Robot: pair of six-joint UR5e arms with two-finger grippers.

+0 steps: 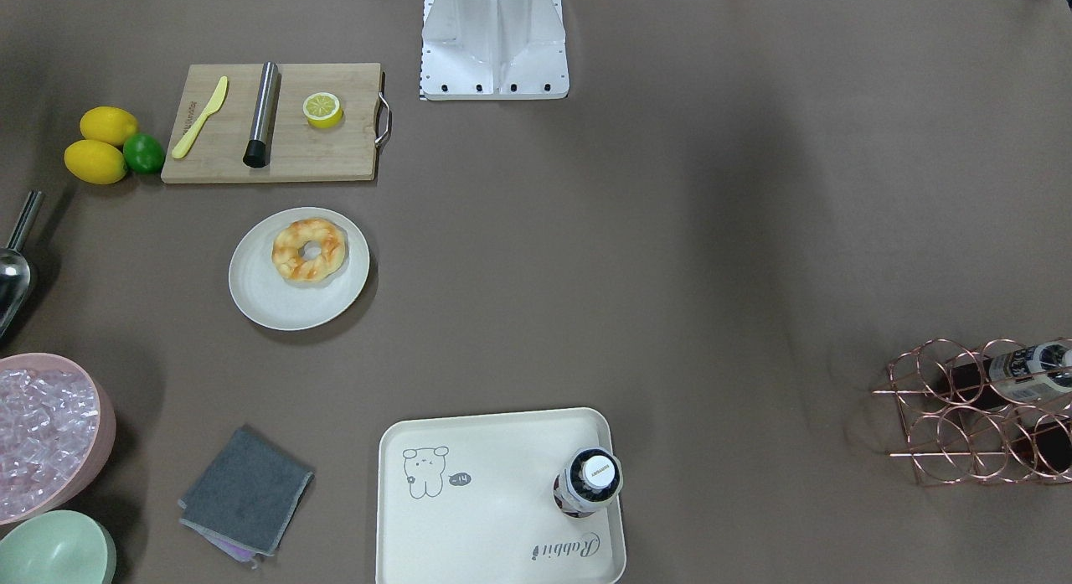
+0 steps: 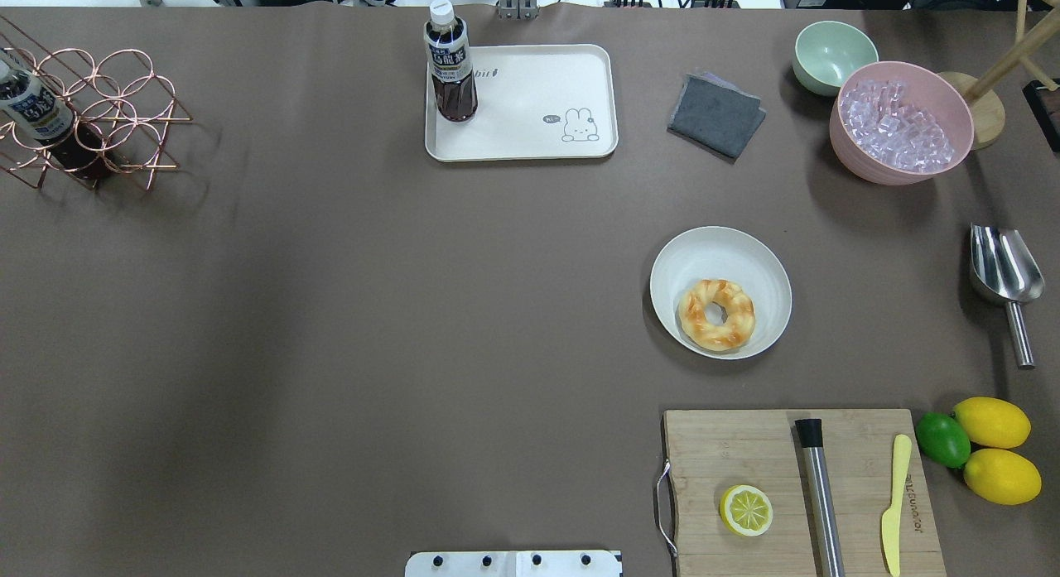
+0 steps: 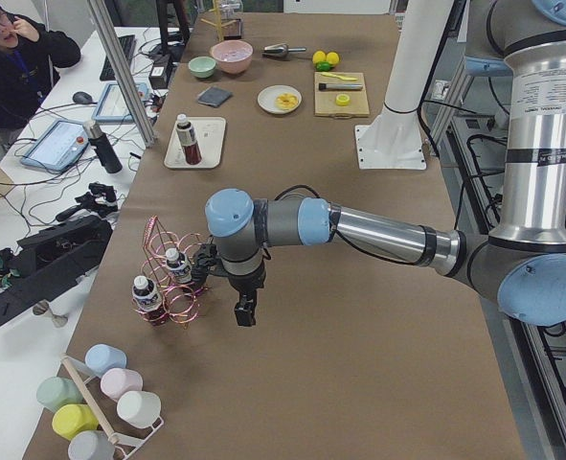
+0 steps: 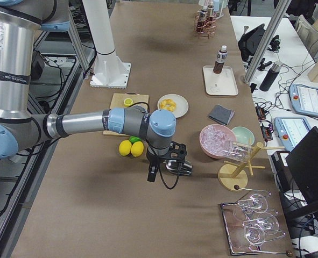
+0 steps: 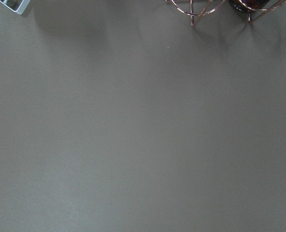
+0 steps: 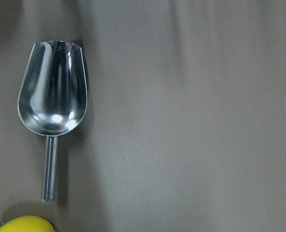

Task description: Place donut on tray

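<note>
The donut (image 1: pixel 308 249), a golden braided ring, lies on a round off-white plate (image 1: pixel 276 303); it also shows in the overhead view (image 2: pixel 716 314). The cream tray (image 1: pixel 494 500) with a grey drawing lies at the table's far side from the robot (image 2: pixel 530 105), and a dark drink bottle (image 1: pixel 588 482) stands at the middle of one short end of it. My left gripper (image 3: pixel 245 311) hangs over bare table beside the copper wire rack, far from both. My right gripper (image 4: pixel 152 174) hangs near the metal scoop. Both show only in the side views, so I cannot tell whether they are open or shut.
A wooden cutting board (image 2: pixel 795 486) holds a halved lemon (image 2: pixel 745 510), a steel muddler and a yellow knife. Two lemons and a lime (image 2: pixel 942 439) lie beside it. A metal scoop (image 6: pixel 52 101), pink ice bowl (image 2: pixel 901 122), green bowl, grey cloth (image 2: pixel 716 115) and copper rack (image 2: pixel 83 113) stand around.
</note>
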